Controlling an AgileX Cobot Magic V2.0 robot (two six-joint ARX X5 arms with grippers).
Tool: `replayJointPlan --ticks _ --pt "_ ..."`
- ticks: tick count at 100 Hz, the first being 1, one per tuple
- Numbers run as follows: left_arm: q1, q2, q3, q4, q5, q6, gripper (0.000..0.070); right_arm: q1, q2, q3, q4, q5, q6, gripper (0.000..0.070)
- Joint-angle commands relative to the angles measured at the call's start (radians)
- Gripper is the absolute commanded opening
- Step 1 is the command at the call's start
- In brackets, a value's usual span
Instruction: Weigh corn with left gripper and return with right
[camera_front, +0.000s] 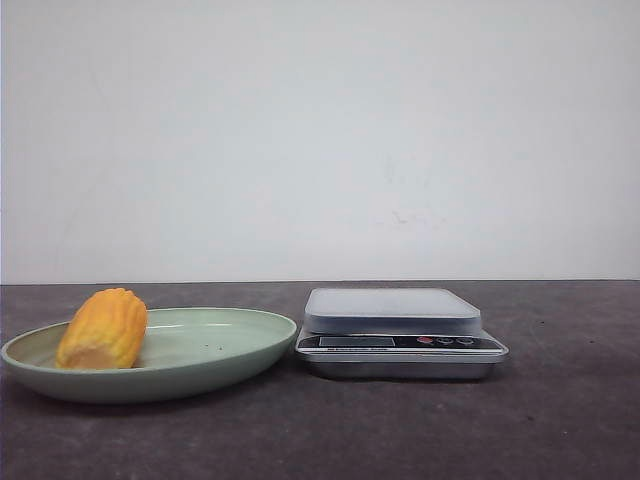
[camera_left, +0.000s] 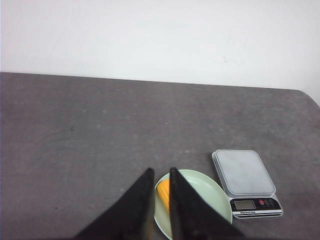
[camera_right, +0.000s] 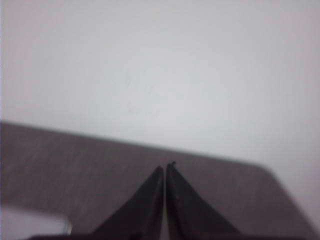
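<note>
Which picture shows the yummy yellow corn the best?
The front view. There the corn lies in full sight on the left side of the green plate, ridges and pale cut end clear. The left wrist view shows only a sliver of it between the left gripper fingers. The right wrist view shows none.

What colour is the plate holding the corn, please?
Pale green plate, clearest in the front view.

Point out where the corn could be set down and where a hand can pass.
The scale platform is bare. Inside the green plate, the half toward the scale is free; the corn fills the other side. The table is bare in front. The plate-scale gap is tight.
</note>
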Motion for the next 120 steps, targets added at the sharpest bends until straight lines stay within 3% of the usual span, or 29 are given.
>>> replayJointPlan --ticks 1,25,47,80,120 --pt "-0.004 0.006 0.02 0.0 -0.005 -0.008 0.0012 -0.029 -0.063 -0.096 0.016 -0.029 0.07 0.0003" --pt "-0.004 0.006 0.02 0.0 -0.005 -0.008 0.0012 -0.144 -0.339 -0.29 0.017 -0.136 0.094 0.0004" --pt "-0.004 0.006 0.02 0.0 -0.005 -0.008 0.0012 -0.225 -0.338 -0.309 -0.08 -0.243 0.093 0.0004" --pt "-0.004 0.006 0.02 0.0 -0.005 -0.008 0.0012 -0.229 -0.338 -0.309 -0.248 -0.243 0.089 0.0004" --pt "-0.004 0.006 0.02 0.0 -0.005 -0.008 0.0012 -0.233 -0.338 -0.309 -0.236 -0.241 0.089 0.0004"
